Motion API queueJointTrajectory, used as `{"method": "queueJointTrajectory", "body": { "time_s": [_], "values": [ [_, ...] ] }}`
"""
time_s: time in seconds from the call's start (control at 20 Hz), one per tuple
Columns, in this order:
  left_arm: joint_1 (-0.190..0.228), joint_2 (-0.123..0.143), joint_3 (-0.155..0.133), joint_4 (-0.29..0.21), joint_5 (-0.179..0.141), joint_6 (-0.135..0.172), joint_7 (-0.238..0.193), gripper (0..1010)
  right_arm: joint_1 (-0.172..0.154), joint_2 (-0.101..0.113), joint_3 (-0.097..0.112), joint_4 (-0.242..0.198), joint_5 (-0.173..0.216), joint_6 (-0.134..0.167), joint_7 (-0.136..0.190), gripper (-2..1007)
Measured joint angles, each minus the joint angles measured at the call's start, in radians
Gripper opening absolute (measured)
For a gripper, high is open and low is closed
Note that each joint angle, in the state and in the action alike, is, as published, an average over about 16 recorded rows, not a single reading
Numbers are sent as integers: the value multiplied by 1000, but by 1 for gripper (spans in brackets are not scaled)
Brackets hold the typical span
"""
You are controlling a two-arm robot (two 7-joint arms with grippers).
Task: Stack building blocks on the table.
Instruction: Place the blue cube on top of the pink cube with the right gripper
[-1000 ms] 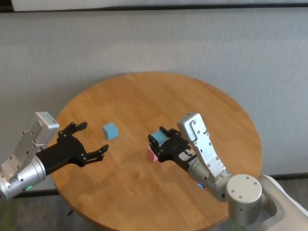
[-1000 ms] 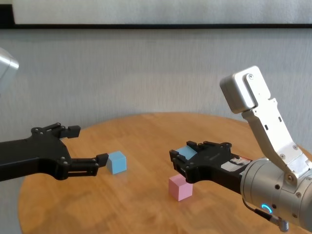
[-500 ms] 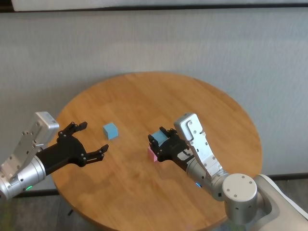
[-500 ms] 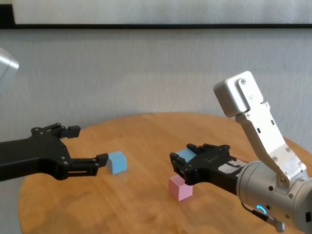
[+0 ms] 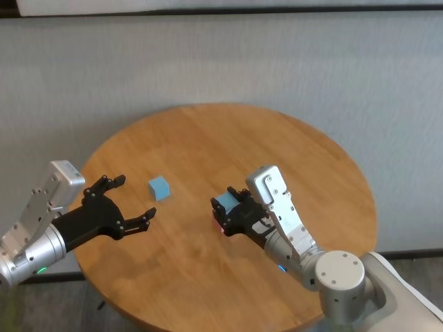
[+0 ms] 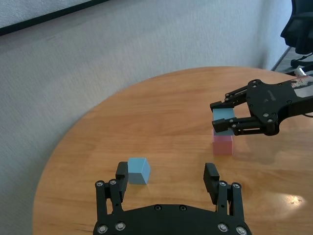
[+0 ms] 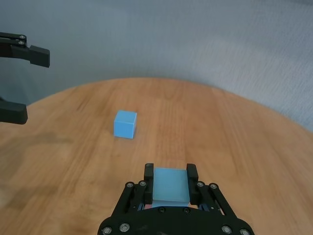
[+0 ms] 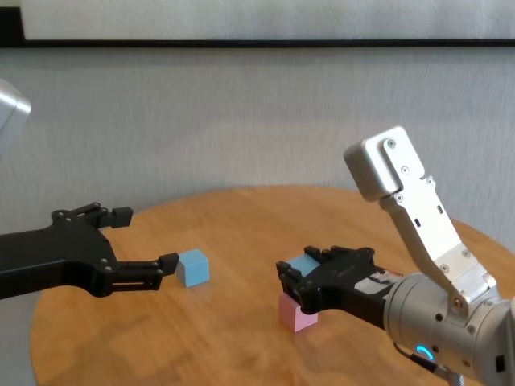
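The right gripper (image 8: 291,277) – jaws clamped on a blue block (image 6: 223,116) – hovers over the pink block (image 6: 222,144). Square edges before releasing. Left gripper (image 5: 131,204) idles, jaws apart.

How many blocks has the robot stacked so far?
None are fully stacked yet. The right gripper is shut on a light blue block, holding it right over the pink block on the table; it has not let go. The other light blue block sits alone, apart from the open left gripper, and is left to add.
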Motion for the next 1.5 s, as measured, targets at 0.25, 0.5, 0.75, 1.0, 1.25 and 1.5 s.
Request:
{"method": "queueJointTrajectory", "body": {
  "time_s": [0.25, 0.5, 0.75, 1.0, 1.25, 1.5],
  "values": [
    [0, 0, 0, 0, 0, 0, 0, 1001, 3, -7, 1, 14, -2, 5, 1, 366],
    [0, 0, 0, 0, 0, 0, 0, 1001, 6, -13, 2, 25, -3, 6, 0, 366],
    [0, 0, 0, 0, 0, 0, 0, 1001, 7, -16, 3, 30, -4, 6, -1, 366],
    [0, 0, 0, 0, 0, 0, 0, 1001, 6, -17, 3, 30, -6, 4, -2, 366],
    [0, 0, 0, 0, 0, 0, 0, 1001, 5, -19, 4, 29, -8, 2, -2, 375],
    [0, 0, 0, 0, 0, 0, 0, 1001, 3, -21, 6, 26, -7, 0, -3, 439]
  ]
}}
